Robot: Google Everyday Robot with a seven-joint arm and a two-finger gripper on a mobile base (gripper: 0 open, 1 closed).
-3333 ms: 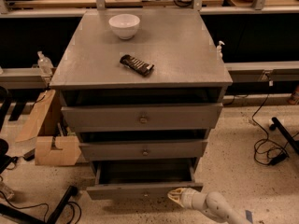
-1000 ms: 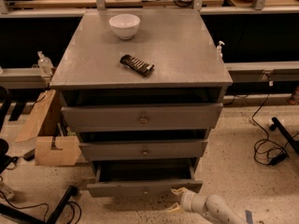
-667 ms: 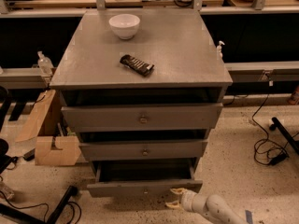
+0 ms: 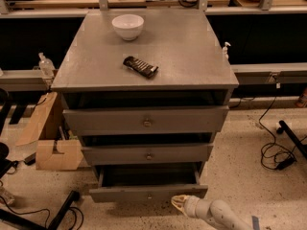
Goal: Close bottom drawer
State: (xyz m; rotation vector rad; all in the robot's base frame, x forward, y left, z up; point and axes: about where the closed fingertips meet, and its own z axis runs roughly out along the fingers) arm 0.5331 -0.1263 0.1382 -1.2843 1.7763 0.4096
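Observation:
The bottom drawer (image 4: 124, 194) of the grey cabinet stands pulled out. Its thin low front panel carries a small round knob (image 4: 149, 195), and its dark inside shows behind the panel. My gripper (image 4: 180, 203), with pale yellowish tips on a white arm, is low near the floor. It sits just in front of and slightly below the right part of that front panel, very close to it. I cannot tell if it touches the panel.
Above are the middle drawer (image 4: 146, 154) and the wide top drawer (image 4: 144, 120), both slightly out. A white bowl (image 4: 127, 26) and a dark snack bar (image 4: 140, 66) lie on the cabinet top. A cardboard box (image 4: 55, 153) stands at the left and cables (image 4: 276, 152) lie at the right.
My gripper has shifted a little at about the same height, near the bottom drawer's front panel. The drawer itself looks about as far out as before.

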